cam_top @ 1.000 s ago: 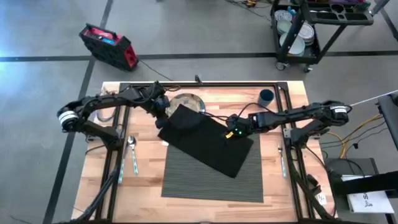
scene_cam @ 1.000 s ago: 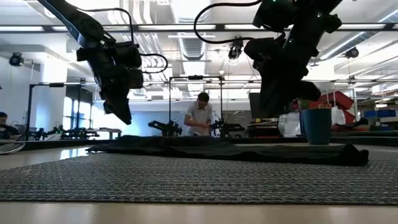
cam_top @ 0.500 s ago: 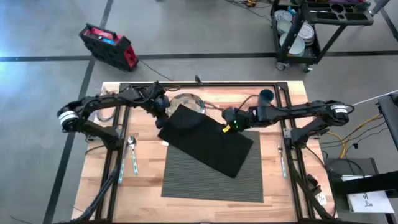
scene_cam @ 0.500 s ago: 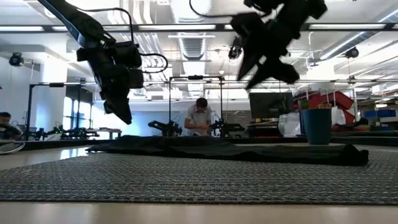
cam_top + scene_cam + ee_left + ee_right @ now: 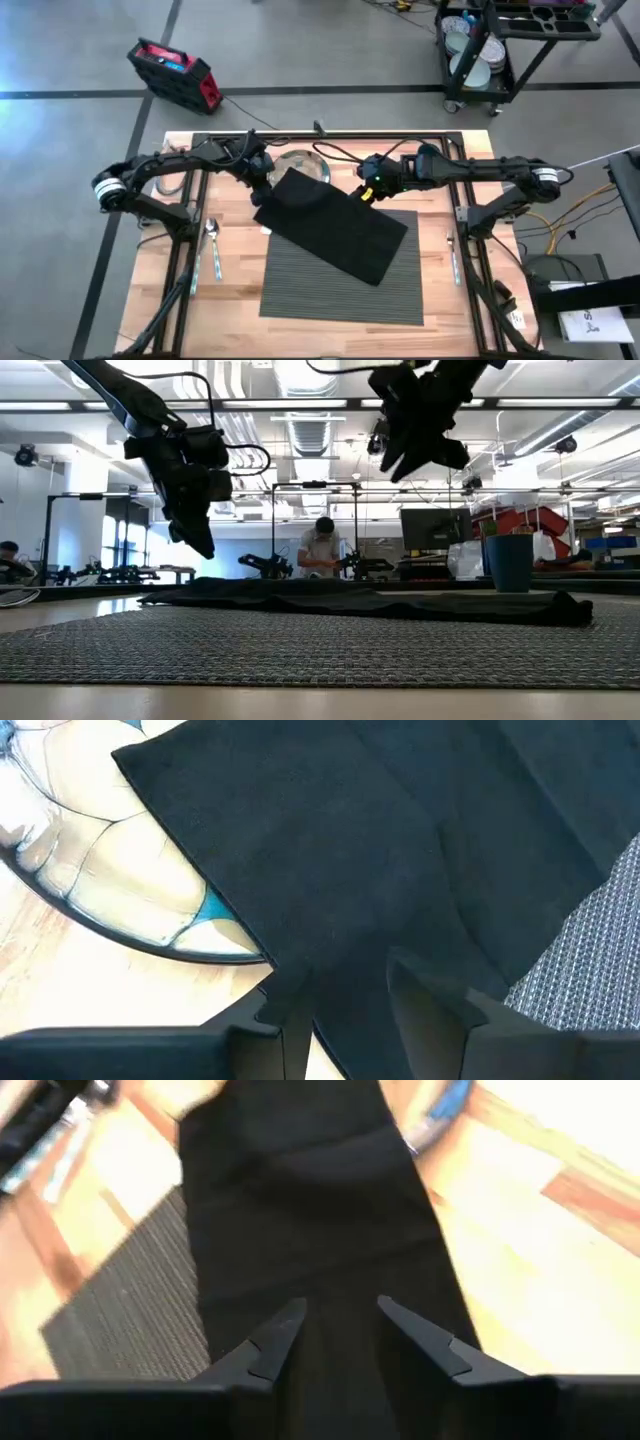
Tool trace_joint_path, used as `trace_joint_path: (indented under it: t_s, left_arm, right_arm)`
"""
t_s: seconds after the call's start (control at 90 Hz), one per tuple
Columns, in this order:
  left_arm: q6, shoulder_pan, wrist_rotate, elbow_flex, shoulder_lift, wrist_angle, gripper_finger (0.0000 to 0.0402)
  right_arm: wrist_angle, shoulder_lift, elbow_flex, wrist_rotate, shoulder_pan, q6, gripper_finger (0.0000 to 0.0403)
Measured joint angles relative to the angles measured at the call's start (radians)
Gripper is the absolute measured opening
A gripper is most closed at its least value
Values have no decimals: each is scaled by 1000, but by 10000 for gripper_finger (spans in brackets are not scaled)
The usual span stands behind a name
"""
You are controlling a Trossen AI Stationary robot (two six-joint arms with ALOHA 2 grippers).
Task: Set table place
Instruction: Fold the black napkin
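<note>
**Napkin askew across mat and plate**

On the table (image 5: 230, 300), the placemat (image 5: 340, 285) lies centred with a black napkin (image 5: 335, 225) slanting over its far edge and onto the plate (image 5: 298, 163). Both grippers hover over the napkin, left (image 5: 260, 188) and right (image 5: 362, 195), fingers spread, holding nothing.

Robotics lab: other arm rigs (image 5: 265, 564), monitors (image 5: 435, 528) (open-plan hall)

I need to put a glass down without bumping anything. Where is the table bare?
Bare wood on the table lies right of the placemat, before the right-side utensil, and between spoon and placemat. The far edge is crowded: plate, black napkin, blue cup, left gripper, right gripper.
</note>
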Motion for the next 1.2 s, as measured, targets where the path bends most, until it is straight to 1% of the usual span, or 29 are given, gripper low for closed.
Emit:
trace_joint_path:
  t_s: [0.256, 0.456, 0.678, 0.767, 0.844, 1.0, 1.089, 1.2]
  left_arm:
    - [-2, 0, 2, 0, 0, 0, 98]
    - [-3, 0, 2, 0, 0, 0, 105]
    - [-3, 0, 3, 0, 0, -1, 116]
    - [-3, 0, 3, 0, 0, -2, 117]
    - [-3, 0, 3, 0, 0, -2, 114]
    - [-2, 0, 3, 0, 0, -2, 106]
    - [0, 0, 3, 0, 0, -1, 102]
    - [5, 0, 3, 0, 0, 0, 100]
  right_arm:
    - [4, 1, -92, -2, 28, 67, 121]
    - [54, 1, -151, -2, 51, 109, 130]
    - [42, 1, -168, 0, 57, 112, 132]
    - [5, 0, -208, 0, 62, 107, 127]
    - [2, -2, -262, -2, 68, 137, 124]
    - [45, -40, -368, -2, 101, 232, 124]
    - [53, -77, -413, 3, 117, 280, 133]
    - [54, -138, -462, 35, 132, 338, 146]
